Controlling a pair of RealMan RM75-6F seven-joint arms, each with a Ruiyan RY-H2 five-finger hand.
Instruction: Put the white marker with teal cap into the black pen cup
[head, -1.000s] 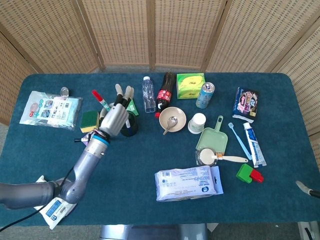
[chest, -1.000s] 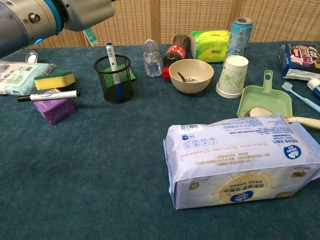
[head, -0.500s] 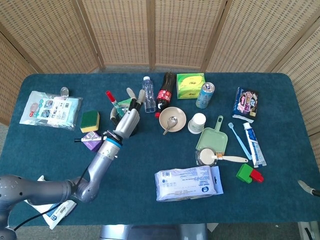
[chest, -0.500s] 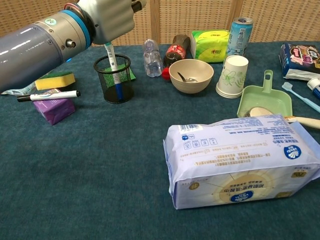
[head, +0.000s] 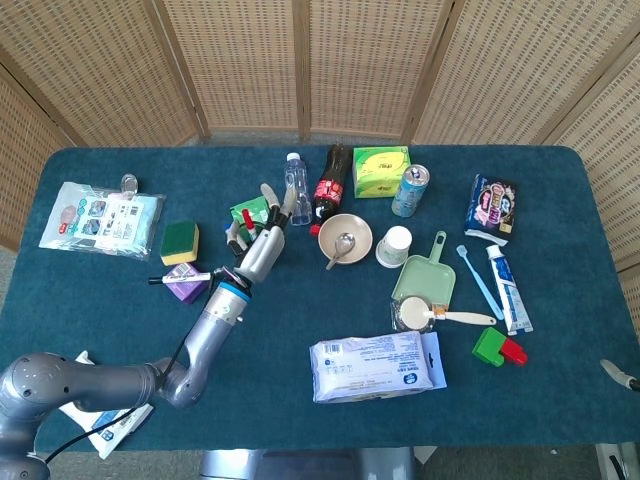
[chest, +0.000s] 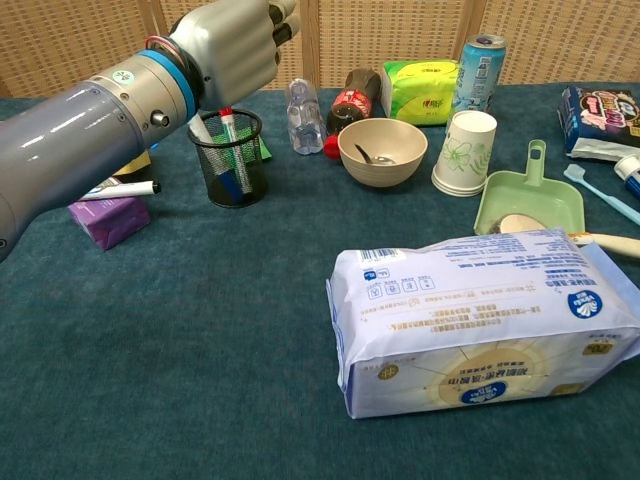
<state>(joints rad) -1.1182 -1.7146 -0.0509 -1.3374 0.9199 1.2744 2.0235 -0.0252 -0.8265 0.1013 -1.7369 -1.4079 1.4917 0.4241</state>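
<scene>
Head view looks steeply down over the whole table (head: 90, 290); chest view sits low, close, sharing its middle

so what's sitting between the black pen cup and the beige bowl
In the chest view, a stretch of bare blue cloth separates the black pen cup from the beige bowl; the clear bottle lies just behind that gap.

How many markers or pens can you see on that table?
3, perhaps more hidden. Two stand in the black pen cup: a red-capped marker and a white one partly behind the left hand. A black-capped marker lies on the purple block.
</scene>
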